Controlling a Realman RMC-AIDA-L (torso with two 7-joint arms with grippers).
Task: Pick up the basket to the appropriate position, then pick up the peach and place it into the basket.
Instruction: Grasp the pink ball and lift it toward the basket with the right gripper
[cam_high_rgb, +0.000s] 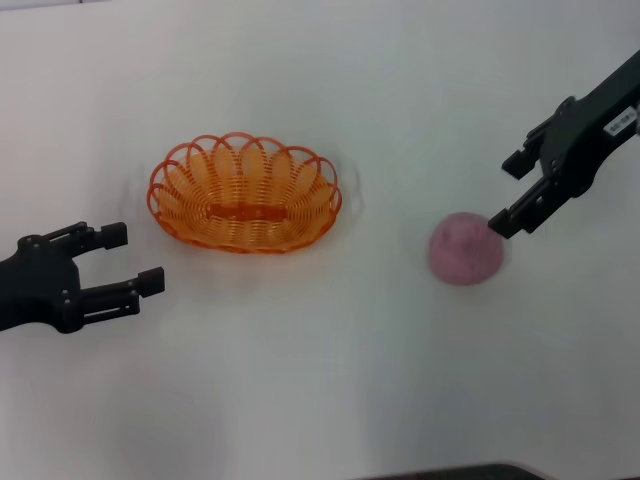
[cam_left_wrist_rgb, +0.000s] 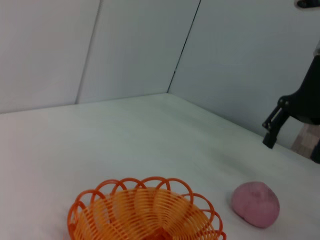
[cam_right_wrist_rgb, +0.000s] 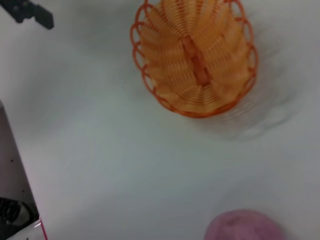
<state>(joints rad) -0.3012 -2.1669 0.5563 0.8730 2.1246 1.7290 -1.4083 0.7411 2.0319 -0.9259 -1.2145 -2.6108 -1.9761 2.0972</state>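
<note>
— Where are things?
— The basket (cam_high_rgb: 245, 193) sits on the white bench (cam_high_rgb: 320, 380), the peach (cam_high_rgb: 466, 248) well to its right.
— Your grippers?
— My right gripper (cam_high_rgb: 512, 193) hangs spread at the peach's edge; my left gripper (cam_high_rgb: 132, 258) waits agape beside the basket, nothing between them.

Bright, even light; soft faint shadows; right wrist view slightly blurred.

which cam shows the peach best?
Head view: the whole peach shows on the table, with the open right tool beside it. Left wrist view also shows it whole, near the frame's edge. Right wrist view shows only part of it, cut off.
</note>
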